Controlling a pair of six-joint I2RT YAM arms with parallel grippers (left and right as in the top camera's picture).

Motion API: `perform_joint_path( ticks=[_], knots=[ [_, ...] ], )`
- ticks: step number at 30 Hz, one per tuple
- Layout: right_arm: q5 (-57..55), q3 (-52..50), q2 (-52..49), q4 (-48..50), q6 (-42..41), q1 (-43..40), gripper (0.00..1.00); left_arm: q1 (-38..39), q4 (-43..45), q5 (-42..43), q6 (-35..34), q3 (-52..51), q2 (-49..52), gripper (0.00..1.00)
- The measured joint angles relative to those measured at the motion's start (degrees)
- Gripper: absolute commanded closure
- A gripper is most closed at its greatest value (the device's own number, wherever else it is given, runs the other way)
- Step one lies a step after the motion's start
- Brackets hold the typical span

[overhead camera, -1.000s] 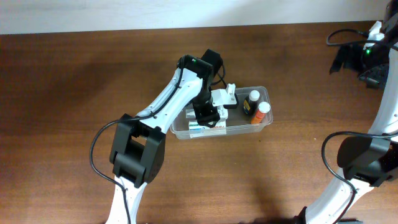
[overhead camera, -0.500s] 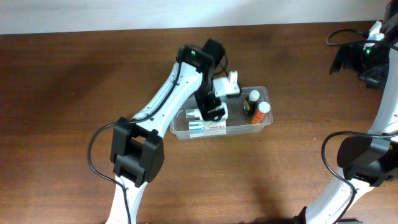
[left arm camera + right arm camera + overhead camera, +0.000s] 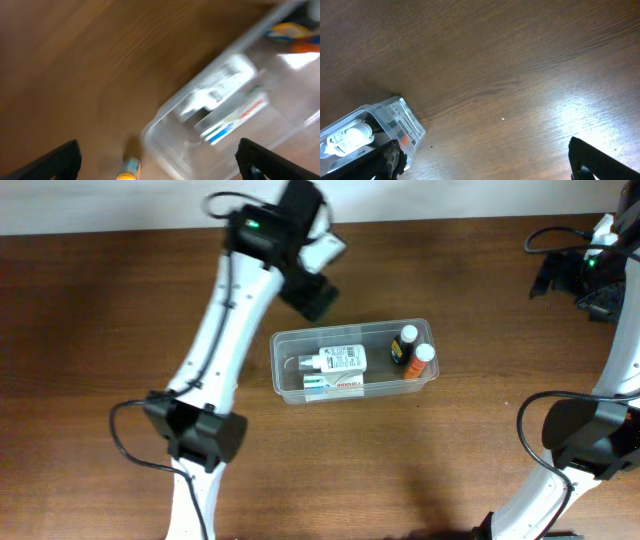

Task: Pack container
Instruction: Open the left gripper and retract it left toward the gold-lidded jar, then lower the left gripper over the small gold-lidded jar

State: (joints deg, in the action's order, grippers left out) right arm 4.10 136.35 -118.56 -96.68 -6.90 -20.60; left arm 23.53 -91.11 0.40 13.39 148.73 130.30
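The container (image 3: pixel 425 380) is a clear shallow tub in the middle of the table. In it lie a white bottle (image 3: pixel 336 360), a toothpaste box (image 3: pixel 333 384) and two small bottles (image 3: pixel 411 351) at its right end. My left gripper (image 3: pixel 314 296) hangs open above the table, behind the tub's left end, holding nothing. In the blurred left wrist view the container (image 3: pixel 165 135) with the white bottle (image 3: pixel 215 87) lies ahead of my open left gripper (image 3: pixel 160 167). My right gripper (image 3: pixel 562 275) is far off at the back right, open and empty. The right wrist view shows a labelled container corner (image 3: pixel 402 120) at lower left.
Bare brown wood lies all round the tub. A black cable (image 3: pixel 545 235) lies by the right arm at the back right. A small blurred orange and blue thing (image 3: pixel 129 170) shows at the bottom of the left wrist view.
My left gripper opened and let go of the white bottle inside the container. It then rose and pulled back toward the far left. The right arm has not moved.
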Motion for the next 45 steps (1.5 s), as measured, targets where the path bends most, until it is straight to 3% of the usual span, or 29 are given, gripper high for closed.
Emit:
perform_joint_path(
  ticks=[8,17,27,38,45],
  knots=[
    [0.0,0.0,0.0,0.0,0.02,0.0,0.02,-14.82,-5.33,-3.26,-12.57,0.0,0.0,0.01],
    [0.0,0.0,0.0,0.0,0.02,0.0,0.02,-25.83,-5.38,0.81,-16.09,-5.97,0.0,0.01],
    [-0.02,0.0,0.0,0.0,0.07,0.0,0.02,-25.31,-3.98,3.32,-16.26,-22.27,0.0,0.01],
    [0.0,0.0,0.0,0.0,0.02,0.0,0.02,-23.04,-5.14,3.72,-16.24,-28.87,0.0,0.01],
    [-0.02,0.0,0.0,0.0,0.0,0.0,0.02,-19.93,0.2,3.76,-16.24,-32.96,0.0,0.01]
  ],
)
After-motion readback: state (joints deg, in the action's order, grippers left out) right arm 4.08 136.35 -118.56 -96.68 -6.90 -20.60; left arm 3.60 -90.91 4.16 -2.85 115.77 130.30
